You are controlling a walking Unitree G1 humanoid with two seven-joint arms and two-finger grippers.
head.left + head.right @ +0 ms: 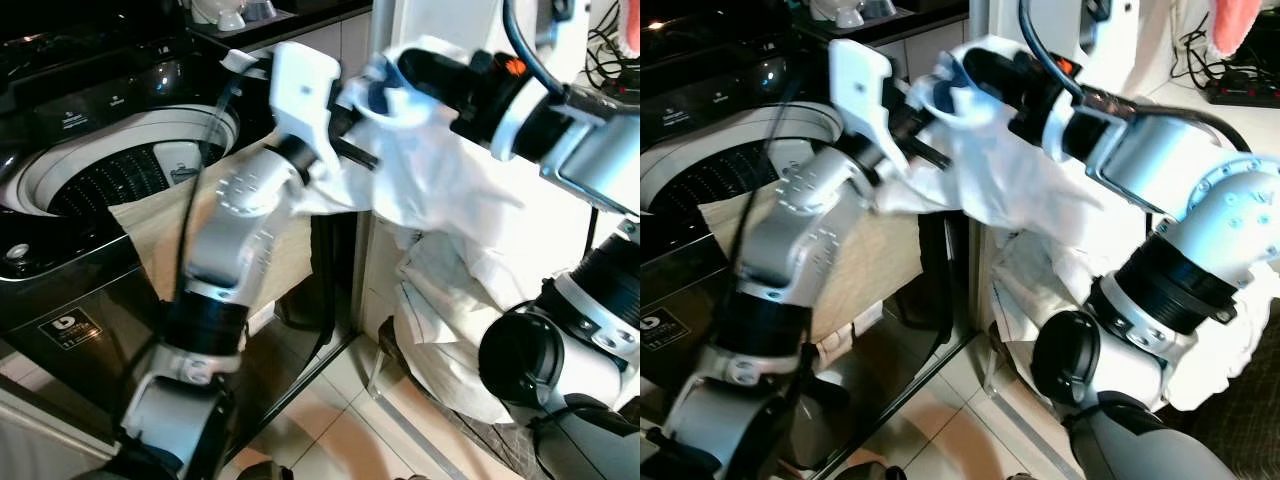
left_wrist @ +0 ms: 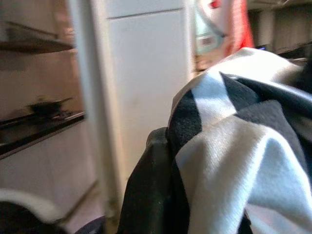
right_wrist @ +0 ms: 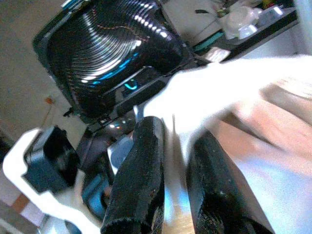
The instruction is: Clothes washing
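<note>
Head stereo pair looking forward and down from close above both arms, sharing the washing machine (image 1: 95,170) on the left and white cloth (image 1: 440,180) centre, left wrist view tight against the cloth facing a white cabinet (image 2: 146,73), right wrist view along its fingers (image 3: 141,175) toward the machine's lid (image 3: 107,48)

A white garment (image 1: 440,180) hangs bunched in the air just to the right of the washing machine (image 1: 90,200), level with its top. Its cloth is crumpled and folded, with a dark blue-black band showing near the upper end. The lower part drapes down toward a heap of more white cloth (image 1: 450,330) lying low, right of the machine. The washing machine is a dark top-loader, its lid raised, its round perforated drum (image 1: 110,180) open to view.
</note>
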